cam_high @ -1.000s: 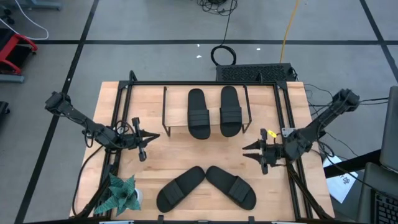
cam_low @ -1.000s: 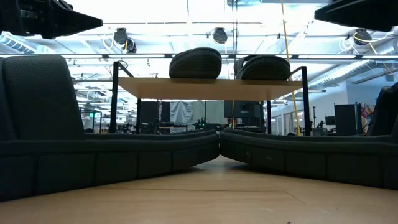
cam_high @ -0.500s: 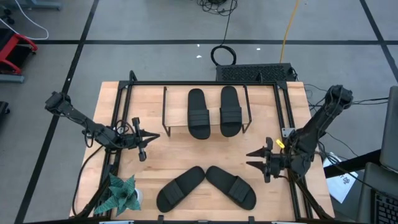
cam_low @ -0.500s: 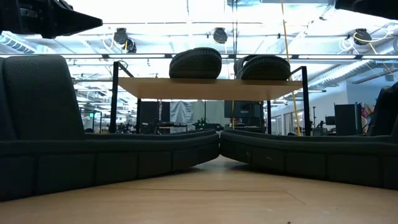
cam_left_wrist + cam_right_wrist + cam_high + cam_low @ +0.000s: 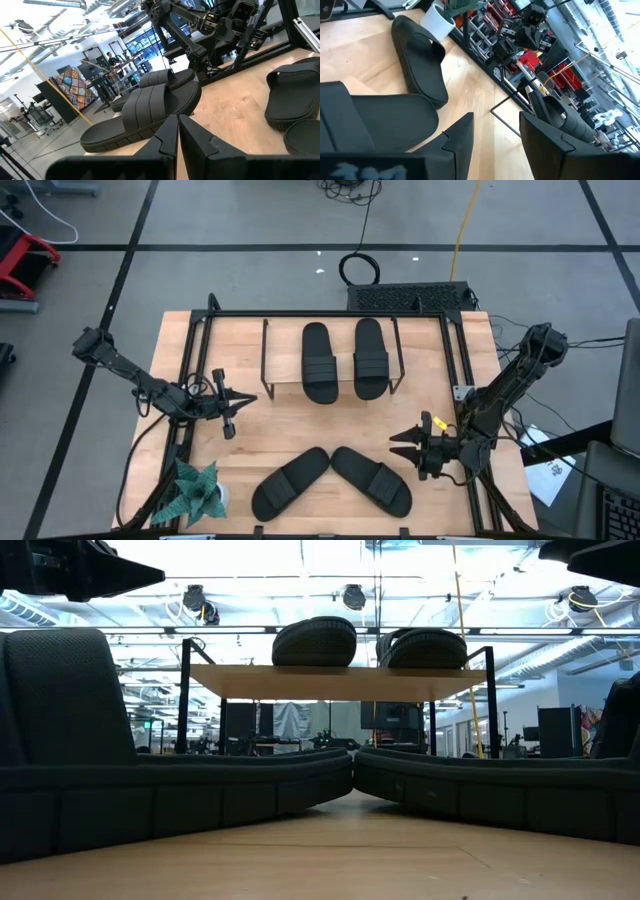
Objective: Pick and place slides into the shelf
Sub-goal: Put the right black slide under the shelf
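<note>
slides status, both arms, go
Right gripper open beside near-right slide. Left gripper shut, idle. Two slides on shelf, two on table. Nothing blocking.

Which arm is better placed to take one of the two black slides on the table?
The right. Its open right gripper hangs beside the near-right black ribbed slide; the left gripper waits farther away, nearly shut.

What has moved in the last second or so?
The right claw came down the table's right side toward the near slide, open and empty. The left claw, two slides on the shelf and the other front slide stayed put.
</note>
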`<action>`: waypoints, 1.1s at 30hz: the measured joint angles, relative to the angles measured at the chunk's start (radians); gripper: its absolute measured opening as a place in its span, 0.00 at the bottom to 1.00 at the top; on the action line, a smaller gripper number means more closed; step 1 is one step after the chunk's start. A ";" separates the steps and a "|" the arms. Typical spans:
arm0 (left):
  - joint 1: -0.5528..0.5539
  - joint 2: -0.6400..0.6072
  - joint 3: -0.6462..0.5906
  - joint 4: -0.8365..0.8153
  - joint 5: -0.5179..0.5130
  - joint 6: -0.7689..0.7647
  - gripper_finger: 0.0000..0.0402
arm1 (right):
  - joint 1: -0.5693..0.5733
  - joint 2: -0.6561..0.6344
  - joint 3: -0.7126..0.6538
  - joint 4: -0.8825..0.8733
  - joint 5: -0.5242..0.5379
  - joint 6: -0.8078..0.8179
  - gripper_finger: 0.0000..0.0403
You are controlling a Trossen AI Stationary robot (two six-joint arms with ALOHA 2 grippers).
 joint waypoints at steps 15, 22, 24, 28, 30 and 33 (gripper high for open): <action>0.000 0.000 0.000 -0.001 -0.002 -0.001 0.06 | 0.065 0.053 0.122 -0.142 -0.039 0.018 0.37; 0.000 0.000 0.000 -0.003 -0.002 -0.001 0.06 | 0.149 0.206 0.315 -0.437 0.097 0.181 0.37; 0.000 0.000 0.000 -0.003 -0.001 -0.001 0.06 | 0.178 0.247 0.353 -0.469 0.148 0.214 0.37; 0.000 0.000 0.000 -0.003 -0.001 -0.005 0.06 | 0.241 0.326 0.396 -0.446 0.314 0.272 0.37; 0.000 0.000 0.000 -0.003 -0.001 -0.007 0.06 | 0.274 0.364 0.414 -0.410 0.372 0.284 0.37; 0.000 0.000 0.000 -0.004 -0.001 -0.008 0.06 | 0.310 0.424 0.435 -0.357 0.399 0.289 0.37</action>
